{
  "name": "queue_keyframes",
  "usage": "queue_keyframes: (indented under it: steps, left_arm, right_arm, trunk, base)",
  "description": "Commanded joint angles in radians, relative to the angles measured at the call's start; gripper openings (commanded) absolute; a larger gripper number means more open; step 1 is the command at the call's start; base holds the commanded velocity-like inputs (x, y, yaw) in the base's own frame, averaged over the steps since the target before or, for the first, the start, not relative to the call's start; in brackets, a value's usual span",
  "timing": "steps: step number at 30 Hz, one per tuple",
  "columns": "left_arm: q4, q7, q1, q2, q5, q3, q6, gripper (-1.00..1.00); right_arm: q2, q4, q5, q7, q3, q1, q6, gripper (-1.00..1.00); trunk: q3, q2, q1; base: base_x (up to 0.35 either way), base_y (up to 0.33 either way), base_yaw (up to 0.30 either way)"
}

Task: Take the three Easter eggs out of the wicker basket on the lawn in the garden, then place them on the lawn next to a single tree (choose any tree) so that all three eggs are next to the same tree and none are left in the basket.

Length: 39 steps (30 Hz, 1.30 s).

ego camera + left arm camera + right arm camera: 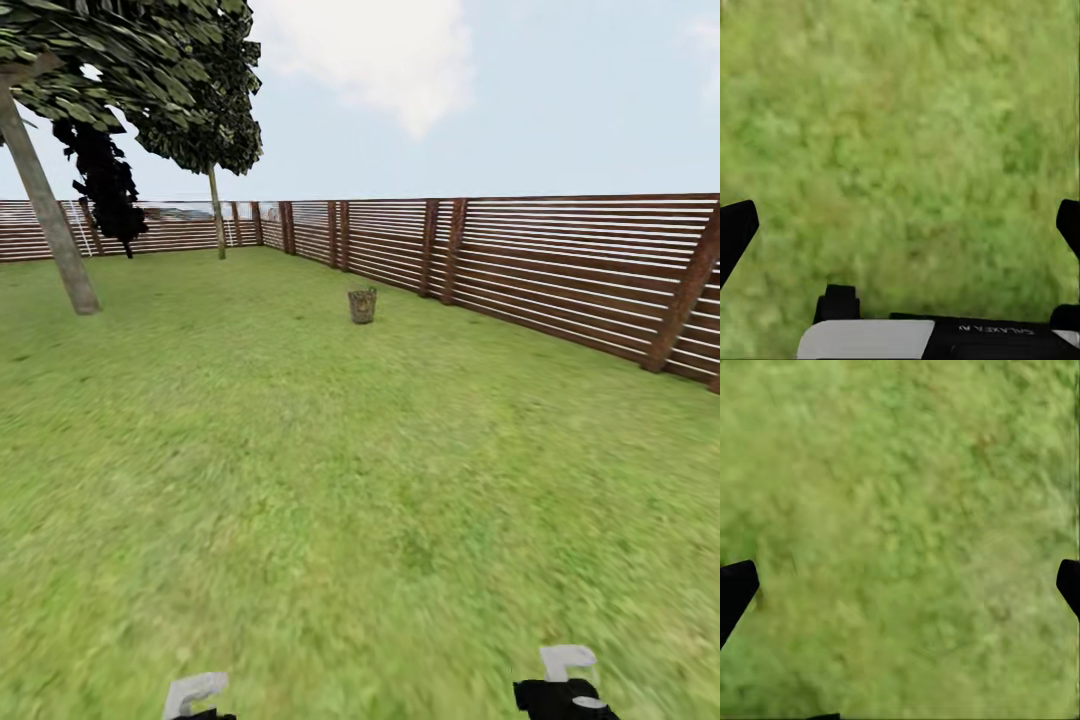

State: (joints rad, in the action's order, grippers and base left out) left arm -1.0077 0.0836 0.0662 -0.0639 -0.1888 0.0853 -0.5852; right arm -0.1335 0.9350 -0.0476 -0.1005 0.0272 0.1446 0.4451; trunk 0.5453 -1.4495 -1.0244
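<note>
The wicker basket stands far off on the lawn, close to the slatted fence; what it holds cannot be made out from here. A tree with a pale bare trunk rises at the left, and a second thin-trunked tree stands further back by the fence. Both arms hang low at the head view's bottom edge. My left gripper is open over bare grass, its dark fingertips wide apart. My right gripper is open too, with only grass between its fingertips.
A brown horizontal-slat fence runs along the right and back of the garden. A dark, near-black columnar tree stands at the back left. Open grass stretches between me and the basket.
</note>
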Motion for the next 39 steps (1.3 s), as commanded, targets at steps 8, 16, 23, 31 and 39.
queue_keyframes:
  steps: [8,16,23,31,39]
  left_arm:
    - [-0.053,-0.004,0.118,-0.036,0.007,0.129,-0.038,1.00]
    - [0.003,-0.013,0.121,-0.031,0.006,0.128,-0.033,1.00]
    - [0.006,-0.014,0.121,-0.028,0.006,0.128,-0.032,1.00]
    - [0.009,-0.013,0.121,-0.018,0.007,0.127,-0.031,1.00]
    - [0.068,-0.010,0.125,-0.011,0.007,0.059,-0.134,1.00]
  right_arm:
    - [-0.007,0.296,-0.012,-0.009,0.000,0.006,0.148,1.00]
    - [-0.009,0.270,-0.007,-0.010,0.002,0.006,0.153,1.00]
    - [-0.061,0.245,-0.018,-0.008,-0.004,0.007,0.153,1.00]
    - [-0.069,0.247,-0.016,-0.010,-0.004,0.007,0.153,1.00]
    - [-0.097,0.111,-0.014,-0.015,-0.043,0.053,0.232,1.00]
  trunk:
    - [0.001,0.000,-0.001]
    - [0.001,0.000,-0.001]
    - [0.001,0.000,-0.001]
    - [0.001,0.000,-0.001]
    - [0.007,0.000,-0.001]
  base:
    - [0.344,0.000,-0.015]
    - [0.344,0.000,0.000]
    - [0.344,0.000,0.000]
    - [0.344,0.000,0.000]
    - [0.344,0.000,0.000]
